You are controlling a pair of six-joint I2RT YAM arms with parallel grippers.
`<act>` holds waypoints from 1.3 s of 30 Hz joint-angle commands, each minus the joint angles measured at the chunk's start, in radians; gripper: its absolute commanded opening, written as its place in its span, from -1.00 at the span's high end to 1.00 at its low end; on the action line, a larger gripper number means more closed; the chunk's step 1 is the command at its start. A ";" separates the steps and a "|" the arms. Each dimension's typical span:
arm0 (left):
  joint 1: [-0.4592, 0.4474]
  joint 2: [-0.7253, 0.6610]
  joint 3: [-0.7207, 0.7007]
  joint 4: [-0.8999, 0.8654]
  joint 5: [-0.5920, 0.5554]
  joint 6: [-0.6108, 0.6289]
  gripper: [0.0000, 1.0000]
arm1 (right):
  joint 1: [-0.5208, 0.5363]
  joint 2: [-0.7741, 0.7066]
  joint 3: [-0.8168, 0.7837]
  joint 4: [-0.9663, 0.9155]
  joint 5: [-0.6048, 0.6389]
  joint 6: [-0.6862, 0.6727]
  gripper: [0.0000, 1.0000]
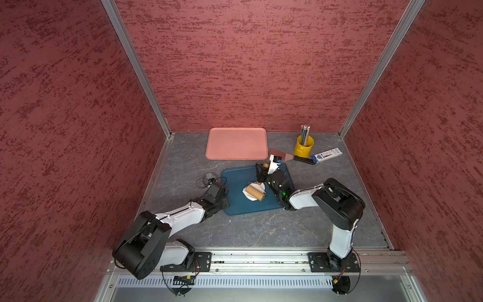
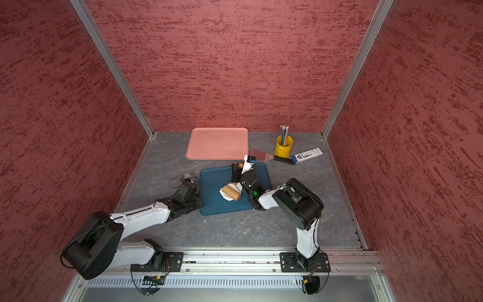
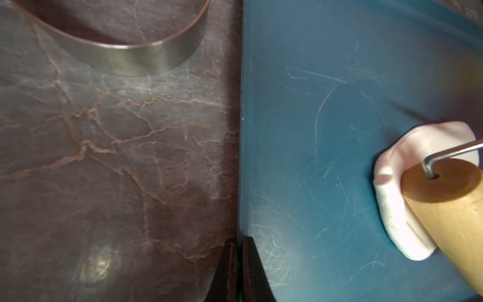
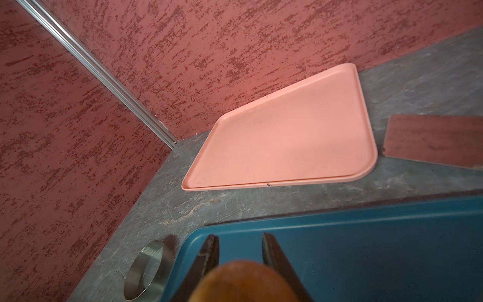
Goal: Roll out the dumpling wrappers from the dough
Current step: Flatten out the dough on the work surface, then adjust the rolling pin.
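The dough (image 1: 246, 194) (image 2: 223, 193) (image 3: 392, 209), a soft white lump, lies on the blue tray (image 1: 235, 177) (image 2: 211, 177) (image 3: 313, 130). A wooden roller drum (image 1: 256, 193) (image 2: 233, 193) (image 3: 449, 209) rests across it. My right gripper (image 1: 261, 171) (image 4: 239, 240) is shut on the roller's wooden handle (image 4: 243, 282), above the tray's far part. My left gripper (image 1: 225, 200) (image 3: 239, 240) is shut on the tray's left rim. The dumpling wrappers are out of view.
A pink tray (image 1: 236, 143) (image 4: 287, 136) lies at the back. A metal ring cutter (image 1: 207, 178) (image 3: 146, 57) (image 4: 146, 269) stands left of the blue tray. A scraper (image 1: 281, 154), a yellow cup with pencils (image 1: 303, 146) and a pencil box (image 1: 326, 154) sit back right.
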 commanded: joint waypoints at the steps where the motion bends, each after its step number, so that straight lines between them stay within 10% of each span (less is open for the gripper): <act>1: 0.007 -0.006 -0.018 0.026 -0.027 0.000 1.00 | -0.065 -0.027 -0.019 -0.195 0.091 -0.070 1.00; 11: 0.007 -0.012 -0.014 0.018 -0.021 -0.001 1.00 | -0.100 -0.071 0.046 -0.229 0.247 -0.259 1.00; 22: 0.013 0.004 0.007 0.016 -0.039 0.023 1.00 | -0.070 -0.134 0.074 -0.275 -0.067 -0.109 1.00; 28: 0.014 -0.030 0.021 0.006 -0.047 0.058 0.18 | -0.063 -0.216 0.121 -0.412 -0.083 -0.098 1.00; 39: -0.057 -0.300 0.069 0.061 -0.039 0.277 -0.26 | -0.056 -0.336 0.230 -0.700 -0.086 -0.029 1.00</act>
